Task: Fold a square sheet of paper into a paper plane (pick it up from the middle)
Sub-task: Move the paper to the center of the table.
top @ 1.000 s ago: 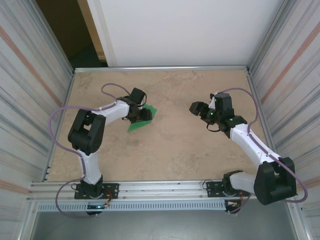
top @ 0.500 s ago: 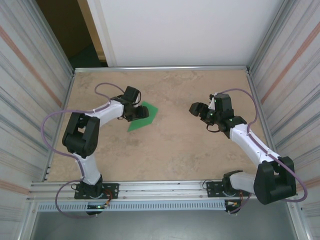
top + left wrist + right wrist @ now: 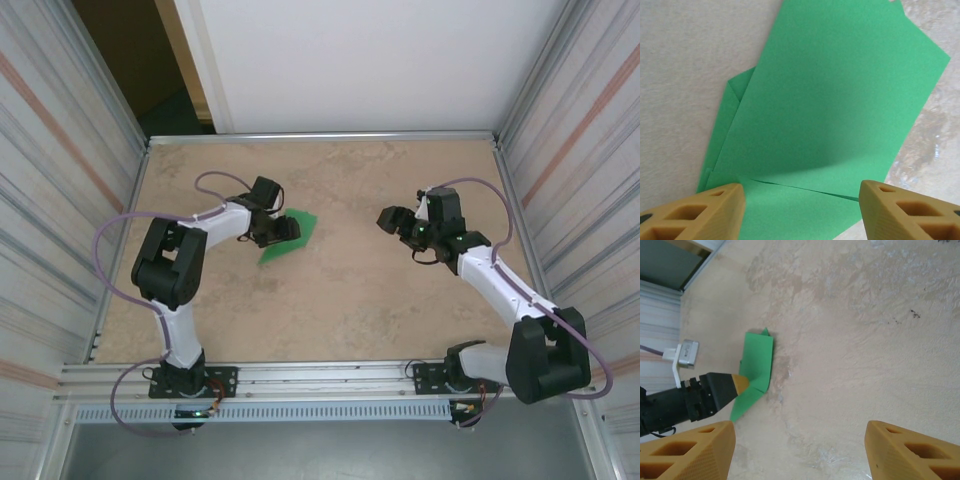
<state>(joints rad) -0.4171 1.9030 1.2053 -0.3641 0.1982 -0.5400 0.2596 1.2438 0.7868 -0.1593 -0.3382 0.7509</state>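
Observation:
The green paper (image 3: 290, 236) lies on the table left of centre, partly folded into overlapping layers. In the left wrist view the paper (image 3: 830, 110) has a big top flap, a narrow folded strip along its left side, and a flap edge running across between my fingers. My left gripper (image 3: 272, 231) is open at the paper's left edge, its fingertips (image 3: 715, 207) spread over the near flap with nothing pinched. The right wrist view shows the paper (image 3: 758, 365) far off with a left fingertip (image 3: 740, 382) on it. My right gripper (image 3: 390, 217) hovers open and empty on the right.
Metal walls enclose the beige stone-patterned table (image 3: 340, 300) on the left and right. A rail (image 3: 320, 377) runs along the near edge at the arm bases. Bare table lies between the two grippers.
My left gripper has drawn back a little to the left, so more of the green paper shows. The right arm has barely moved.

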